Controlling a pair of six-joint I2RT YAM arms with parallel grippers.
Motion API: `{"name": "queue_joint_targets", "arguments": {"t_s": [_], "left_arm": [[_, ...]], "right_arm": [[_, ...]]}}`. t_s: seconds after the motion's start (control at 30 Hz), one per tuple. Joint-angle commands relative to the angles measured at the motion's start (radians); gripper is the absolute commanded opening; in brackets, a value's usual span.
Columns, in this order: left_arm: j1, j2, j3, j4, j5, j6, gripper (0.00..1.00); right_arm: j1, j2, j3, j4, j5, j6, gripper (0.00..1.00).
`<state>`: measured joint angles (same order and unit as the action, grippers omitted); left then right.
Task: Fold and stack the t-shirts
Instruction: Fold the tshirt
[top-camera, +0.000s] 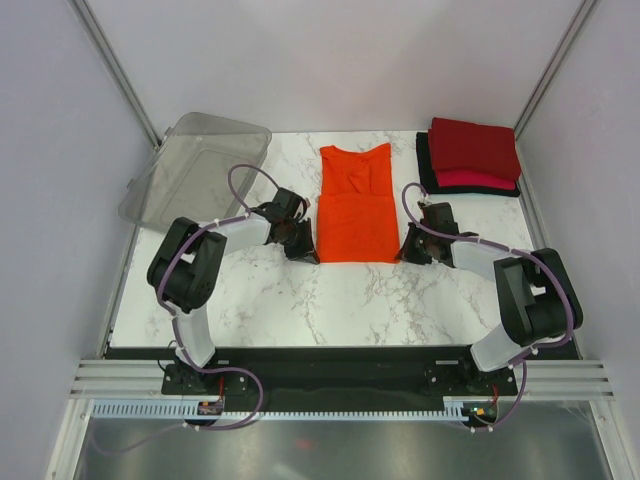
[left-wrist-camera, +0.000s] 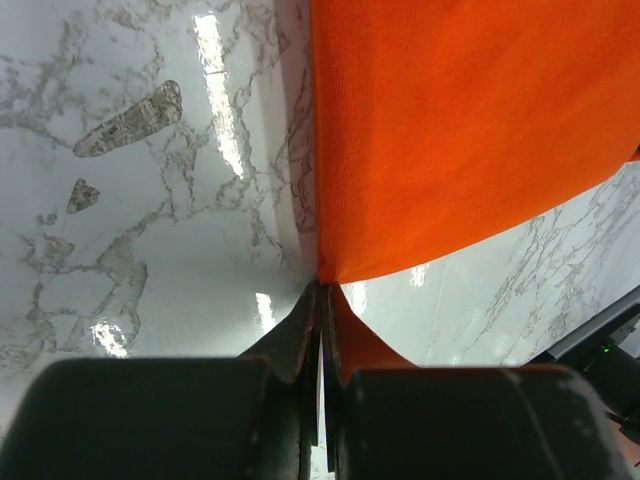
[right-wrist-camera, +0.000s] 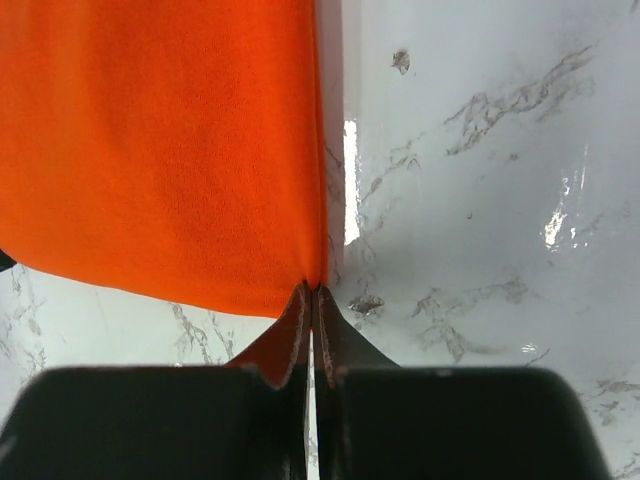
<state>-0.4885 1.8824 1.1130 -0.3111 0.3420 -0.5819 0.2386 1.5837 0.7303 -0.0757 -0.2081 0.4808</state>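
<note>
A bright orange t-shirt lies flat in the middle of the marble table, folded into a long narrow strip with its collar at the far end. My left gripper is shut on the shirt's near left corner. On the other side my right gripper is shut on the near right corner. In each wrist view the orange cloth spreads away from the pinched tips. At the back right sits a stack of folded t-shirts: dark red on top, pinkish-red under it, black at the bottom.
A clear plastic bin lies tilted at the back left corner of the table. Metal frame posts rise at both back corners. The arm bases stand on the black rail at the near edge.
</note>
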Motion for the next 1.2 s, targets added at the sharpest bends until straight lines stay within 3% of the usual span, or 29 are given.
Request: {"name": "queue_joint_targets", "arguments": {"t_s": [0.0, 0.37, 0.5, 0.9, 1.03, 1.17], "left_arm": [[-0.004, -0.022, -0.001, -0.002, -0.017, 0.045, 0.02], [-0.111, -0.253, -0.119, -0.022, 0.003, -0.027, 0.02], [-0.157, -0.356, -0.180, -0.066, -0.056, -0.082, 0.02], [-0.355, -0.626, -0.248, -0.247, -0.228, -0.242, 0.02], [-0.361, -0.622, -0.213, -0.256, -0.251, -0.240, 0.02], [-0.331, -0.562, -0.089, -0.315, -0.285, -0.201, 0.02]], "right_arm": [[0.007, 0.009, -0.002, -0.102, 0.055, -0.031, 0.00], [0.007, -0.295, -0.121, -0.246, 0.096, -0.002, 0.00], [0.011, -0.439, -0.160, -0.346, 0.151, 0.053, 0.00], [0.036, -0.898, -0.186, -0.592, 0.062, 0.285, 0.00], [0.036, -0.906, -0.151, -0.563, 0.070, 0.280, 0.00], [0.036, -0.789, -0.071, -0.478, 0.052, 0.190, 0.00]]}}
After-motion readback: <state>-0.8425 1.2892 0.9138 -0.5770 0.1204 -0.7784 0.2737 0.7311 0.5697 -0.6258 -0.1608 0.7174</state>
